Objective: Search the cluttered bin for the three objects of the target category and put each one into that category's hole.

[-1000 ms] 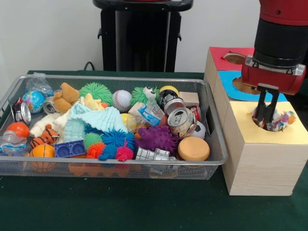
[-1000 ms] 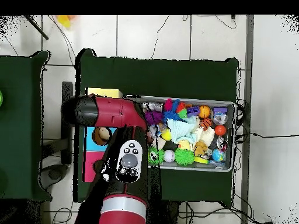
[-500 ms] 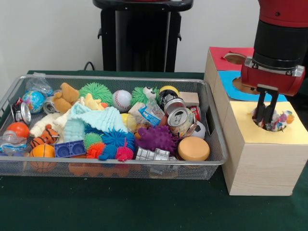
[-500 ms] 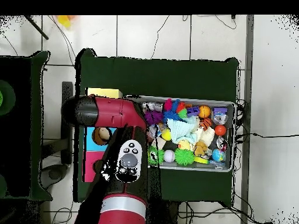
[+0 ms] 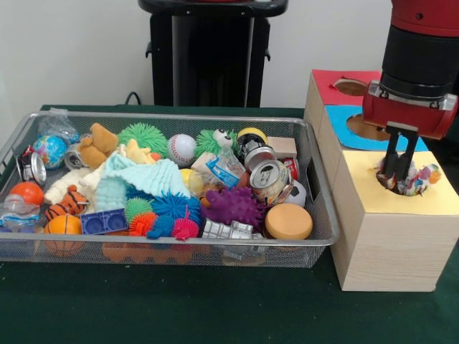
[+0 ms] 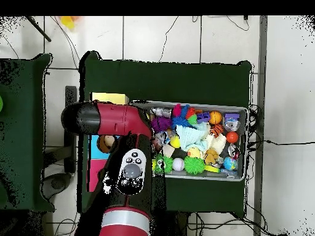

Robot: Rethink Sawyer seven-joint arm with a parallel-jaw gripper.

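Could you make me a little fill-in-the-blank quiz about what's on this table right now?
1. The end effector is at the hole in the box's ____ section.
2. The toys and cans lie in a wire mesh ____.
3. The crushed can lies just behind an ____ disc.
4. The box top's middle section, between red and yellow, is ____.

Missing words: yellow; bin; orange; blue
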